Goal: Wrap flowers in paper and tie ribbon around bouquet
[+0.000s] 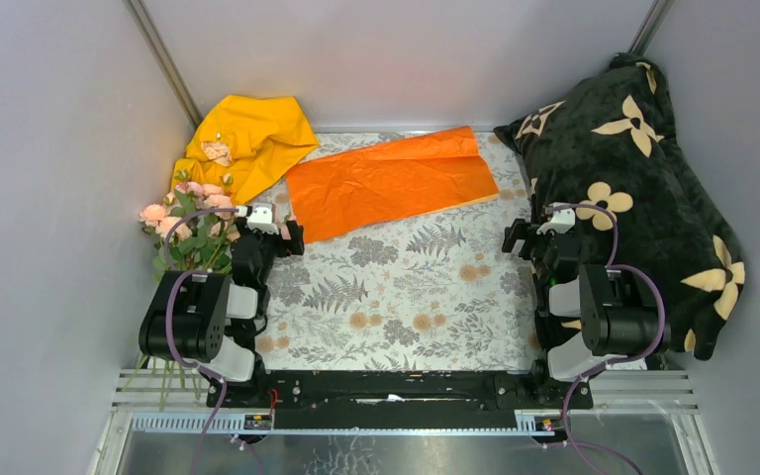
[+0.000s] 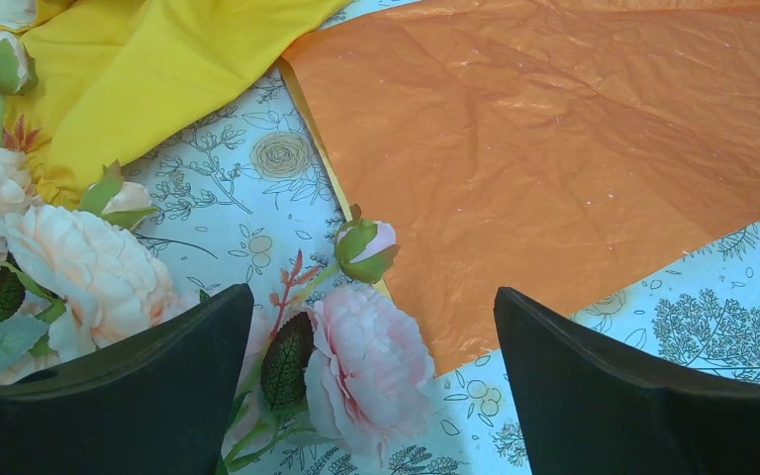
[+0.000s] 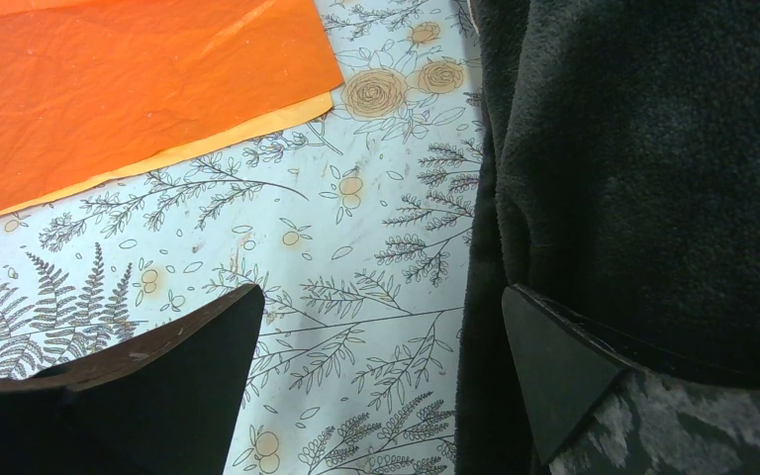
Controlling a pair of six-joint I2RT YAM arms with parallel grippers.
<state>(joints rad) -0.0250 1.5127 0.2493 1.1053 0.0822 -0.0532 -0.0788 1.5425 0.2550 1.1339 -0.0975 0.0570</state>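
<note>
The flowers (image 1: 190, 223), pale pink roses with green leaves, lie at the left edge of the table with their stems reaching the near rail. The orange paper (image 1: 391, 180) lies spread and creased at the back middle. My left gripper (image 1: 275, 230) hovers open between them. In the left wrist view one rose (image 2: 371, 361) lies below the wide-apart jaws of the left gripper (image 2: 373, 292), beside the paper's corner (image 2: 554, 148). My right gripper (image 1: 526, 236) is open over the cloth, its right finger (image 3: 554, 366) against the pillow. The ribbon is out of view.
A yellow cloth (image 1: 247, 139) lies bunched in the back left corner, touching the flowers. A black pillow with cream flower shapes (image 1: 633, 188) fills the right side. A printed floral tablecloth (image 1: 406, 287) covers the table between grey walls.
</note>
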